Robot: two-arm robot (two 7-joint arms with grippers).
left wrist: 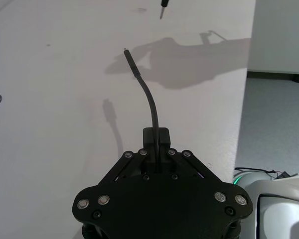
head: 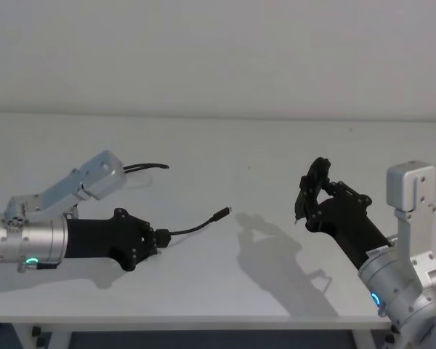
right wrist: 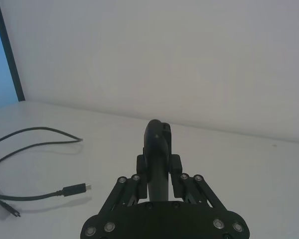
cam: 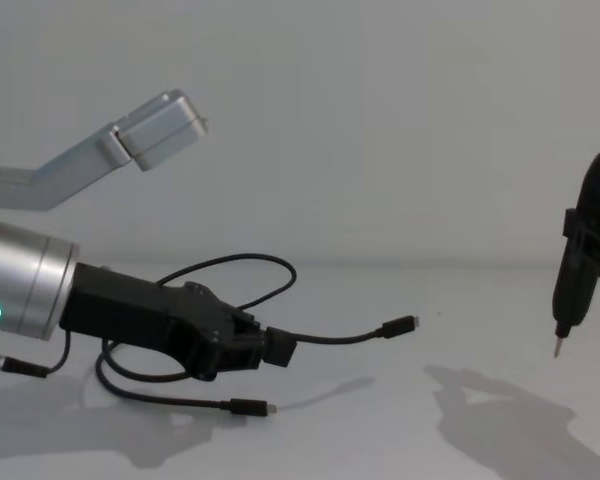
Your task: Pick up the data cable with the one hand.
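Note:
The black data cable (head: 197,227) juts out of my left gripper (head: 158,238), which is shut on the cable itself. Its short free end curves up to a plug (head: 223,213) that hangs just above the white table. In the left wrist view the fingers (left wrist: 162,137) clamp the cable (left wrist: 150,102) and it arcs away over its own shadow. From the chest, the left gripper (cam: 265,345) holds the cable (cam: 340,337) level, and the cable's other strands loop behind and below the arm. My right gripper (head: 314,193) is raised at the right, shut on a slim black pen-like tool (cam: 578,270).
Loose cable loops (right wrist: 35,137) and a second plug (cam: 248,407) lie on the table near my left arm. The table's front edge (head: 203,320) runs close below both arms. The pen tool's shadow (head: 276,247) falls on the bare middle of the table.

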